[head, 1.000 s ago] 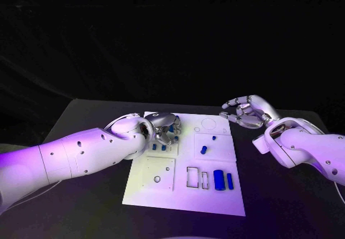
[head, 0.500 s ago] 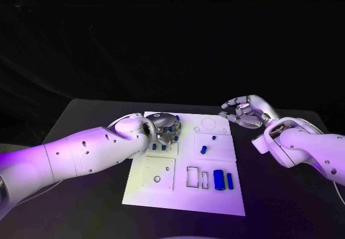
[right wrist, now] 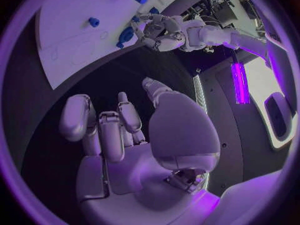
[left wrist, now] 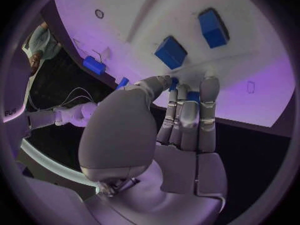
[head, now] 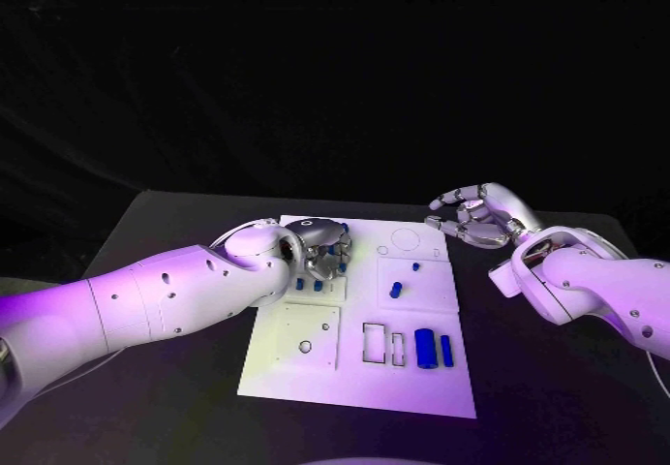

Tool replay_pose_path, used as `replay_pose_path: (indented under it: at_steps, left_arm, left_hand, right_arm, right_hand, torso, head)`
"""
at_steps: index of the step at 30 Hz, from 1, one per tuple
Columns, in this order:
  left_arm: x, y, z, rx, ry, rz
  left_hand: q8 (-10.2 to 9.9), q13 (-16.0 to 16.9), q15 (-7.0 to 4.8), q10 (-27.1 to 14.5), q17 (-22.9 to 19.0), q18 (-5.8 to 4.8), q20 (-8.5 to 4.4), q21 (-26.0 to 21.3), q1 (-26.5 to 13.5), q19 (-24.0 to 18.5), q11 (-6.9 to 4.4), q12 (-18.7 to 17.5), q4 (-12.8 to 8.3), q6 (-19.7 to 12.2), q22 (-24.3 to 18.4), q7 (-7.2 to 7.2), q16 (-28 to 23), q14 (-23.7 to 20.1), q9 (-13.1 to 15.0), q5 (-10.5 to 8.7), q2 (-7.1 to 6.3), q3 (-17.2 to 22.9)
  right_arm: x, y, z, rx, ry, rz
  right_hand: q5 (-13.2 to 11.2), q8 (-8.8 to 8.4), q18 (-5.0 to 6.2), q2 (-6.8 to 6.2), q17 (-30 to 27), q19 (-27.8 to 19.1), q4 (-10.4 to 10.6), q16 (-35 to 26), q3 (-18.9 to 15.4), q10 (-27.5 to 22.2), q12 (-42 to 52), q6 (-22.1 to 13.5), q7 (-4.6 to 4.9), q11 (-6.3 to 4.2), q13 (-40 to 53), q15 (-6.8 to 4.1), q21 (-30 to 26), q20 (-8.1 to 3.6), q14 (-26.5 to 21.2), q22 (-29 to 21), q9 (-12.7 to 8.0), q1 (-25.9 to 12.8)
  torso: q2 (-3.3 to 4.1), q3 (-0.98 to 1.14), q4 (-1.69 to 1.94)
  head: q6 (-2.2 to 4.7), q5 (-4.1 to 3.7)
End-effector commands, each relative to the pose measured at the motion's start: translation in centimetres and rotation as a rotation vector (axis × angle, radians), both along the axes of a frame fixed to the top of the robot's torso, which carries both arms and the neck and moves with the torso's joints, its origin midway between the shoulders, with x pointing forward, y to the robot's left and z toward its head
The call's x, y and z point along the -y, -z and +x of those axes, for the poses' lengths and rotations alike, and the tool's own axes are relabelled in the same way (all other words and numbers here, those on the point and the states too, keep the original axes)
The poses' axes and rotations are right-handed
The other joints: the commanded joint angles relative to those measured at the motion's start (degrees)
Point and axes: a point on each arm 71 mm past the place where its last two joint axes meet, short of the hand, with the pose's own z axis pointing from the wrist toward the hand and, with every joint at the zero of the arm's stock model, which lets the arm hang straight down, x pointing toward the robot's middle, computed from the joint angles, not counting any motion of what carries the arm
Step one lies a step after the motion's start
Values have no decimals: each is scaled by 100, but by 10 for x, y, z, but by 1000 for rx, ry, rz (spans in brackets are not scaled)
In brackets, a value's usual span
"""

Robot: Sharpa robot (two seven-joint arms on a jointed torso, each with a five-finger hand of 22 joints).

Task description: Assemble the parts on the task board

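The left hand (head: 319,248), at the task board (head: 315,373)'s far left corner, pinches a small blue part (left wrist: 192,96) that we judge light, rigid and slippery, best gripped on opposite flat sides.

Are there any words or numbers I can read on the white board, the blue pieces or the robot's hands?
None can be read.
The task board carries outlines only, no letters.
The blue parts are plain.
The left hand and right hand bear no readable mark.
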Motion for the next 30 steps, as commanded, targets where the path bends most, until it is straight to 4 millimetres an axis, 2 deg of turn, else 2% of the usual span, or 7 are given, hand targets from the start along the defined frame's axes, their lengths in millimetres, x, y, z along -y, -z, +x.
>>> replay_pose_path:
  at_steps: [1, 10, 20, 25, 30]
  left_arm:
    - [3, 1, -1, -12, 14, 1]
    - [3, 3, 0, -30, 0, 11]
    - [1, 5, 1, -43, -18, 27]
    - [1, 4, 2, -32, -18, 18]
    - [2, 2, 2, -19, -13, -4]
  left_hand:
    - [-30, -35, 2, 90, 25, -53, -1, 49, -34, 46, -9, -40, -10, 76, 62, 5, 35, 61, -16, -21, 48, 46]
    - [-121, -114, 1, 164, -36, -54, -7, 63, -11, 41, -4, -127, -47, 68, 66, 41, 36, 63, -65, -17, 60, 98]
    - [-168, -231, -35, 463, 71, -112, -26, 327, 181, 211, -32, -241, -238, 335, 415, 50, 109, 209, -98, -97, 301, 365]
    - [-210, -272, -46, 596, 108, -146, -33, 481, 248, 308, -39, -300, -373, 468, 615, 44, 137, 285, -111, -289, 385, 520]
    - [-243, -294, -45, 662, 101, -161, -34, 550, 215, 345, -43, -348, -422, 537, 704, 41, 144, 313, -115, -350, 375, 584]
  right_arm:
    - [-2, 0, 0, -2, -14, -2]
    - [-1, 0, 0, -2, -13, -3]
    - [-1, 0, 0, -2, -12, -3]
    - [-1, 0, 0, -1, -13, -2]
    - [-1, 0, 0, -1, -12, -2]
  right_hand:
    - [20, 18, 104, 20, 207, -39, 27, -32, -4, -30, -19, -23, 0, 15, 4, -50, -20, -11, 297, -8, 8, -15]
    - [20, 18, 104, 20, 207, -39, 27, -32, -4, -30, -19, -23, 0, 15, 4, -50, -20, -11, 297, -8, 8, -15]
    - [22, 23, 102, 26, 205, -34, 34, -34, -5, -20, -11, -17, -1, 14, 15, -50, -14, -11, 297, 0, 11, -10]
    - [22, 23, 102, 26, 205, -34, 34, -34, -5, -20, -11, -17, -1, 14, 15, -50, -14, -11, 297, 0, 11, -10]
    - [23, 26, 102, 30, 209, -34, 39, -33, -6, -17, -8, -14, -2, 13, 16, -51, -15, -11, 298, 1, 13, -8]
  torso:
    - [-5, 1, 1]
    - [-3, 5, -4]
    - [-6, 2, -1]
    - [-6, 5, -4]
    - [-9, -1, 1]
  head:
    - [-2, 5]
    - [4, -6]
    - [0, -16]
    - [6, -11]
    - [12, -19]
